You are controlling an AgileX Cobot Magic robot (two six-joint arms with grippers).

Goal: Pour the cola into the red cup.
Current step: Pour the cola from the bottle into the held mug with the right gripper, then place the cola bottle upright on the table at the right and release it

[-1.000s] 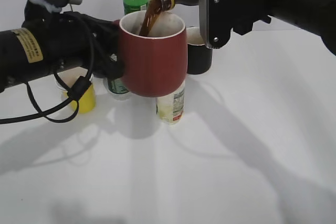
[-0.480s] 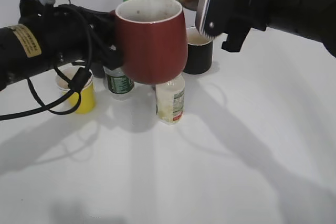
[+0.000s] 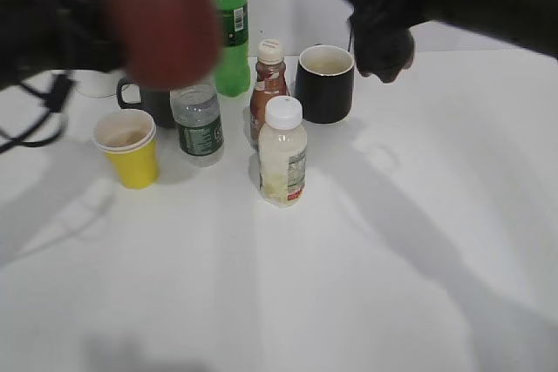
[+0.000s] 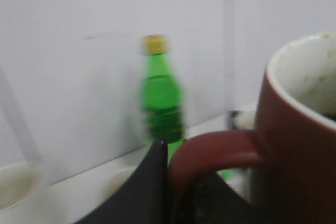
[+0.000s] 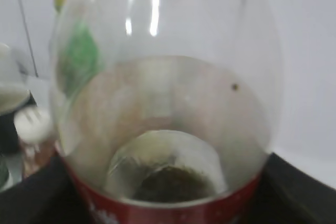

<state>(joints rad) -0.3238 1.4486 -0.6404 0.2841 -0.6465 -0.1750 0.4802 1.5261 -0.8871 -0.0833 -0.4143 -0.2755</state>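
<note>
The red cup (image 3: 161, 28) is blurred and held in the air at the upper left, above the table. In the left wrist view my left gripper (image 4: 176, 184) is shut on the handle of the red cup (image 4: 299, 145), whose pale inside holds dark liquid. My left gripper (image 3: 96, 32) is a dark blur in the exterior view. My right gripper (image 5: 168, 205) is shut on the cola (image 5: 168, 77), a clear bottle with a red label and only a little dark liquid left. In the exterior view my right gripper (image 3: 384, 28) is at the top right and the bottle is almost out of frame.
On the white table stand a green bottle (image 3: 228, 23), a small brown bottle with a cream cap (image 3: 268, 84), a pale bottle with a white cap (image 3: 282, 154), a water bottle (image 3: 199, 124), a black mug (image 3: 325, 84) and a yellow paper cup (image 3: 131, 150).
The cola stream has stopped. My left gripper has carried the red cup left and up. My right gripper has tipped the bottle back from pouring.
</note>
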